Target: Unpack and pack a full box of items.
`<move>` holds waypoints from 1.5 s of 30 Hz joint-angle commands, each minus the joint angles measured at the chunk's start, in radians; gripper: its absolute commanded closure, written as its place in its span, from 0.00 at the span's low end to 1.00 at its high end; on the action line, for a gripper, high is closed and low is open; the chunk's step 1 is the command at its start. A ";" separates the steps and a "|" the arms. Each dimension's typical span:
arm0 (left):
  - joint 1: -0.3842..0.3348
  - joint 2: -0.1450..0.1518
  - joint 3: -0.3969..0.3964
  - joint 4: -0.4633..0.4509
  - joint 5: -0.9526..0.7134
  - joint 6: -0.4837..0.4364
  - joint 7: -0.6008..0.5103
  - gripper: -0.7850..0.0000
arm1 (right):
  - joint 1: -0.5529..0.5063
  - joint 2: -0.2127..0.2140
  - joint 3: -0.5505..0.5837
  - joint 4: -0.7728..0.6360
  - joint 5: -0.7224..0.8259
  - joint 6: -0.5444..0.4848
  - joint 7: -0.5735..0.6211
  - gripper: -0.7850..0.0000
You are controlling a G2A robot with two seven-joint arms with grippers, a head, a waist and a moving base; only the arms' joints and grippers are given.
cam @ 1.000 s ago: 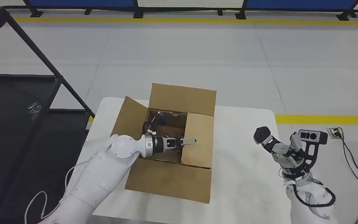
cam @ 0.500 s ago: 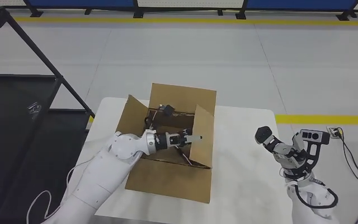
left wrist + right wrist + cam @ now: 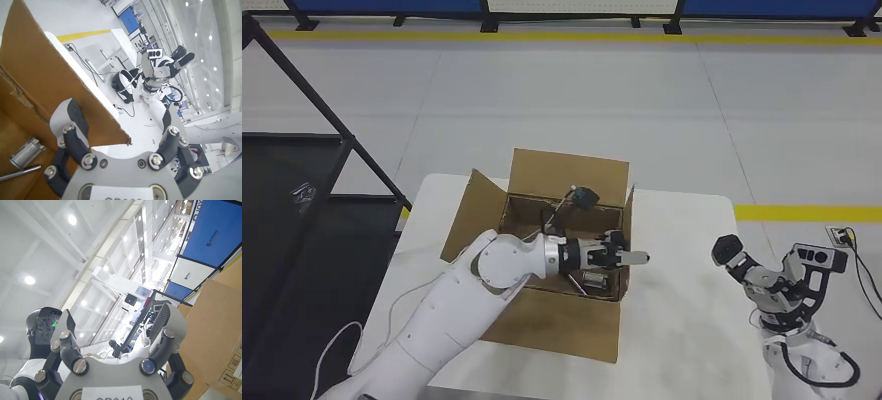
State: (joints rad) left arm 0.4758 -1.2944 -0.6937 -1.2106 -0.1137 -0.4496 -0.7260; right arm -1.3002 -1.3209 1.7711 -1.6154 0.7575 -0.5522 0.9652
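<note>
While its fingers spread wide, the left hand (image 3: 622, 256) straddles an upright flap (image 3: 47, 75) of the cardboard box (image 3: 567, 175), mid-frame.

I watch remotely: pale floor (image 3: 642, 100), yellow line (image 3: 542, 36) at twelve o'clock, black mat (image 3: 292, 280) at nine.
</note>
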 commanded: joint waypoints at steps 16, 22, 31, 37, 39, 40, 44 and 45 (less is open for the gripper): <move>-0.121 -0.148 0.180 0.245 0.064 0.033 0.027 0.00 | -0.070 0.015 0.066 -0.012 0.070 -0.043 0.006 0.00; -0.141 -0.194 0.212 0.322 0.070 0.028 0.017 0.00 | -0.072 0.020 0.070 -0.018 0.068 -0.039 0.000 0.00; -0.162 -0.235 0.205 0.413 0.047 -0.016 -0.010 0.00 | -0.053 0.027 0.057 -0.035 0.021 -0.004 -0.031 0.00; -0.177 -0.234 0.151 0.441 -0.006 -0.082 -0.050 0.00 | -0.039 0.032 0.046 -0.052 -0.015 0.005 -0.035 0.00; -0.186 -0.224 0.120 0.447 -0.023 -0.102 -0.067 0.00 | -0.034 0.034 0.043 -0.059 -0.027 0.008 -0.031 0.00; -0.188 -0.217 0.101 0.448 -0.036 -0.112 -0.080 0.00 | -0.031 0.036 0.043 -0.062 -0.035 0.009 -0.032 0.00; -0.194 -0.173 0.005 0.425 -0.047 -0.151 -0.107 0.00 | -0.015 0.042 0.041 -0.090 -0.117 0.021 -0.052 0.00; -0.189 -0.158 -0.025 0.411 -0.046 -0.155 -0.114 0.00 | -0.010 0.044 0.038 -0.104 -0.158 0.022 -0.056 0.00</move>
State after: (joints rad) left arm 0.2812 -1.4693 -0.6833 -0.7841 -0.1612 -0.5997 -0.8332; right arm -1.3150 -1.2791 1.8123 -1.7056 0.6446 -0.5321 0.9137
